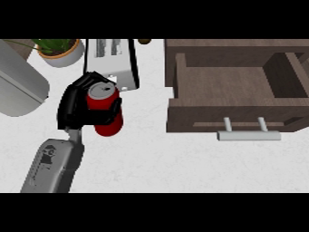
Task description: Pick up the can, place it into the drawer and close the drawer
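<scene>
Left hand (pixel 83 105): black, at the centre-left of the head view, fingers and thumb curled round the can.
Left forearm (pixel 51 165): grey, coming up from the lower edge and leaning slightly to the right towards the hand.
Can (pixel 106 111): red with a silver top, held in the left hand; the top faces up and slightly towards the view's upper edge, and the red lower end sticks out below the fingers. Whether it touches the counter or is lifted off it cannot be told.
Can's place: over the counter, left of the drawer and well apart from it, just below the flat box.
Drawer (pixel 240 81): dark brown wood, pulled open at the right of the view, its inside bare as far as it shows.
Handle (pixel 248 134): a pale grey bar on two short posts, on the drawer's front, towards the lower edge.
Counter (pixel 183 163): white with faint speckles.
Flat box (pixel 111 59): white with a dark edge and grey print on its face, lying behind the can.
Plant (pixel 58 49): green leaves in a pale round pot, at the upper left.
Large grey object (pixel 9 84): rounded, at the left edge; what it is cannot be told.
Right hand: it shows nowhere in the view.
</scene>
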### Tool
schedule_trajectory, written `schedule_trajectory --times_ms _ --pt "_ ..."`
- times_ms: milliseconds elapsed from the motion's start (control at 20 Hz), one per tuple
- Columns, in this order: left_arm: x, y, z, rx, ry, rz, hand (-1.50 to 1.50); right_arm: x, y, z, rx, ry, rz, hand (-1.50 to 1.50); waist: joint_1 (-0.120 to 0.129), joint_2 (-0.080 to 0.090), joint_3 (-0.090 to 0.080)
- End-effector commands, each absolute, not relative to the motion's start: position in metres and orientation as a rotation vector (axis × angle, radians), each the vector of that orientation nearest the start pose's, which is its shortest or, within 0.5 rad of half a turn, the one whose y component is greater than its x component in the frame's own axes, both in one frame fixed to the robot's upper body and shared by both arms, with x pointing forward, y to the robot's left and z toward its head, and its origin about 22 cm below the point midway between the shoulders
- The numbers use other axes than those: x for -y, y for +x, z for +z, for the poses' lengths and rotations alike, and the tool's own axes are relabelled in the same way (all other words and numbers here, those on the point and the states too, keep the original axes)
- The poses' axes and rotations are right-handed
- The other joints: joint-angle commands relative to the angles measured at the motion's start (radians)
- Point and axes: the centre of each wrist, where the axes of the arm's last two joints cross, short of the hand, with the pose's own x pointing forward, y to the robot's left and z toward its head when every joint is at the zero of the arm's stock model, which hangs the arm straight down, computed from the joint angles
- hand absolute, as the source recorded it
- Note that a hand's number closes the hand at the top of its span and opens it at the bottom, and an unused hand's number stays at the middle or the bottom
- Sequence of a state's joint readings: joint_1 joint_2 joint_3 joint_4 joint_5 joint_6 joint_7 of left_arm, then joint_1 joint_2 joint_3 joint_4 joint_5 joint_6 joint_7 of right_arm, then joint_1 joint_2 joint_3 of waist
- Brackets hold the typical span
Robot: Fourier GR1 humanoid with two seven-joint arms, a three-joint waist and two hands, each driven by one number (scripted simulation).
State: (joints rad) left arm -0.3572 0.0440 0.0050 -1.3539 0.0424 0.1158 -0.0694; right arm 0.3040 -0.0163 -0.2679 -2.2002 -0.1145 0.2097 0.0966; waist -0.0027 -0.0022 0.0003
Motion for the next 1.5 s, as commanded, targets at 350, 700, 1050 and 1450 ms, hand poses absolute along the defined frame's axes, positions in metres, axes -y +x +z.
schedule_trajectory --times_ms 350,700,1050,1450 --pt "-0.112 0.341 0.127 1.770 -0.063 -0.122 1.50 0.299 0.153 0.103 1.840 -0.187 -0.054 -1.50 -0.005 0.002 0.000" --pt "-0.079 0.367 0.180 1.828 -0.039 -0.163 1.50 0.300 0.135 0.099 1.844 -0.187 -0.015 -1.50 -0.011 0.002 0.000" --pt "-0.042 0.386 0.201 1.803 -0.074 -0.182 1.50 0.303 0.135 0.115 1.831 -0.194 -0.046 -1.50 -0.018 0.004 0.000" --pt "-0.005 0.405 0.248 1.798 -0.005 -0.181 1.50 0.310 0.142 0.092 1.842 -0.177 -0.018 -1.50 -0.035 0.008 0.001"
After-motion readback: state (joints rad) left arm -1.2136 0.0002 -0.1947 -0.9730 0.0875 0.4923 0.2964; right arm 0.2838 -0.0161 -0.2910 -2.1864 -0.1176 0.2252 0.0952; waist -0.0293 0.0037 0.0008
